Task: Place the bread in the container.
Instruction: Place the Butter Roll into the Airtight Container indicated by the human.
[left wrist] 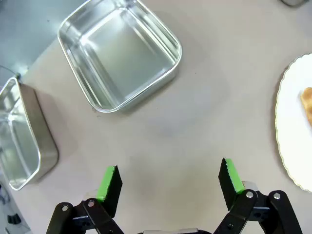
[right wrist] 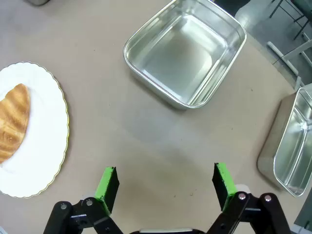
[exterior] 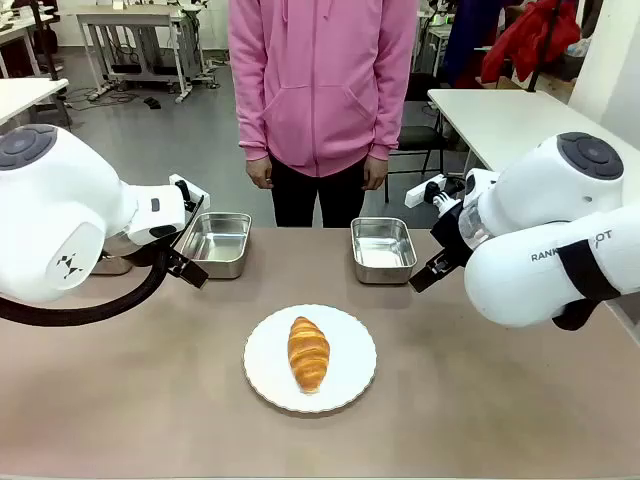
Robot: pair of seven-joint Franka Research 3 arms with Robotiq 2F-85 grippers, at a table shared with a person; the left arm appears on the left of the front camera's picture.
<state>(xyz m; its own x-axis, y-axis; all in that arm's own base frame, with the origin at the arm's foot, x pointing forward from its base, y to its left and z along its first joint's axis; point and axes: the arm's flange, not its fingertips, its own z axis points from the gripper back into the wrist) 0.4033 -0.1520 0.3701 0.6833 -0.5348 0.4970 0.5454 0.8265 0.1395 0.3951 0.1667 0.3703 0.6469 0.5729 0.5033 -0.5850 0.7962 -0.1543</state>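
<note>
Front view: bread (exterior: 308,352) on plate (exterior: 264,362).

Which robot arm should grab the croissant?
Right, probably, though it's close. Both are open and empty, but the right fingers face more of the croissant on its plate; the left fingers see just its edge.

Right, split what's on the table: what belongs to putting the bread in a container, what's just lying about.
Job: croissant; one steel tray, can't tell which: inner left, inner right, outer left, outer right.
Lying about: white plate; the other three trays.
</note>
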